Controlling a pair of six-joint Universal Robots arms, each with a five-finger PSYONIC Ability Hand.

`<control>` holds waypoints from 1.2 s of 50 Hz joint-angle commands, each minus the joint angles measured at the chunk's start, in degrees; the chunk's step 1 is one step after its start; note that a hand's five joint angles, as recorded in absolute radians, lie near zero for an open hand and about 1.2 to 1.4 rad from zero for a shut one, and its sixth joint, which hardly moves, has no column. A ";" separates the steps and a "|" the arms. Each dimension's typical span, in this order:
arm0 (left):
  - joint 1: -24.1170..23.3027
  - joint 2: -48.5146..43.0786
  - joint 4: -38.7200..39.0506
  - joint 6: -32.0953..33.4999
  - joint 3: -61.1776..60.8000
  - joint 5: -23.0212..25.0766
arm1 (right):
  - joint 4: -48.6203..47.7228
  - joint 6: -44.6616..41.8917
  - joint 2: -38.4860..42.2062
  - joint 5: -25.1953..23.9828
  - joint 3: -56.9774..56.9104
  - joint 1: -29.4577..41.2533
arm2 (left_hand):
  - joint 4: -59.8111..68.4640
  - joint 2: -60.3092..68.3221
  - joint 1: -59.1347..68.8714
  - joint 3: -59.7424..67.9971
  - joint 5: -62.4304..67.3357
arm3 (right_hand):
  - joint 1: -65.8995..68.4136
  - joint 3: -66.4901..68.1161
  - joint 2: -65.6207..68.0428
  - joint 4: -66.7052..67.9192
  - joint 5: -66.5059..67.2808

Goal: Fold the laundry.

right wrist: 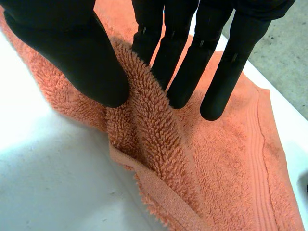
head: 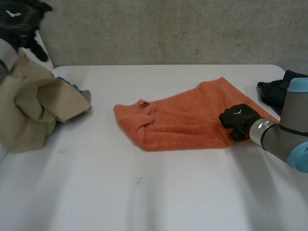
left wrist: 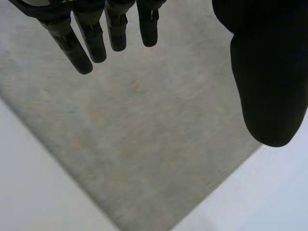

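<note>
An orange towel (head: 178, 120) lies crumpled in the middle of the white table (head: 144, 192), its left part bunched. My right hand (head: 238, 120) sits at the towel's right near edge. In the right wrist view my right hand (right wrist: 72, 57) pinches a raised ridge of the orange towel (right wrist: 159, 144) between its thumb and fingers (right wrist: 183, 62). My left hand (head: 17, 17) is raised at the far left, above a beige cloth (head: 33, 106). In its own wrist view my left hand (left wrist: 91, 38) has straight, spread fingers and holds nothing.
The beige cloth is heaped at the table's left edge, with a bit of teal fabric (head: 74, 86) beside it. A dark garment (head: 274, 91) lies at the table's right edge behind my right arm. A grey wall stands behind the table.
</note>
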 commanded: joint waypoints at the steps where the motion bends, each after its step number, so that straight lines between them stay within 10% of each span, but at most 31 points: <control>1: -9.45 -4.41 -0.48 1.68 -4.81 1.35 | 1.04 0.75 -1.50 -1.43 -0.08 -0.15 | -1.48 -1.66 -1.81 -2.03 -2.96 | 15.75 12.10 12.55 11.69 13.69; 11: -23.68 -20.21 0.48 16.68 -3.77 8.48 | 6.04 0.57 -4.57 -3.01 -0.43 0.03 | 8.12 7.93 7.79 7.57 6.64 | 15.75 12.10 12.55 11.69 13.69; 20: -25.72 -34.11 -0.39 28.66 8.71 -0.48 | 7.19 0.31 -4.84 -3.46 -0.17 0.29 | 33.00 32.82 32.67 32.45 31.53 | 15.75 12.10 12.55 11.69 13.69; 24: -25.55 -34.56 -2.94 30.86 11.53 -3.65 | 7.28 -0.04 -4.58 -3.11 -0.43 -0.06 | 68.52 68.34 68.19 67.97 67.04 | 15.75 12.10 12.55 11.69 13.69; 46: -20.10 7.97 -4.70 4.24 -13.78 -7.34 | 21.43 1.53 -24.96 -3.37 -5.26 -0.15 | 68.52 68.34 68.19 67.97 67.04 | 15.75 12.10 12.55 11.69 13.69; 60: -13.68 -11.49 -6.81 1.51 -5.10 -10.94 | 4.92 7.43 -6.64 -0.66 -13.25 7.75 | 68.52 68.34 68.19 67.97 67.04 | 15.75 12.10 12.55 11.69 13.69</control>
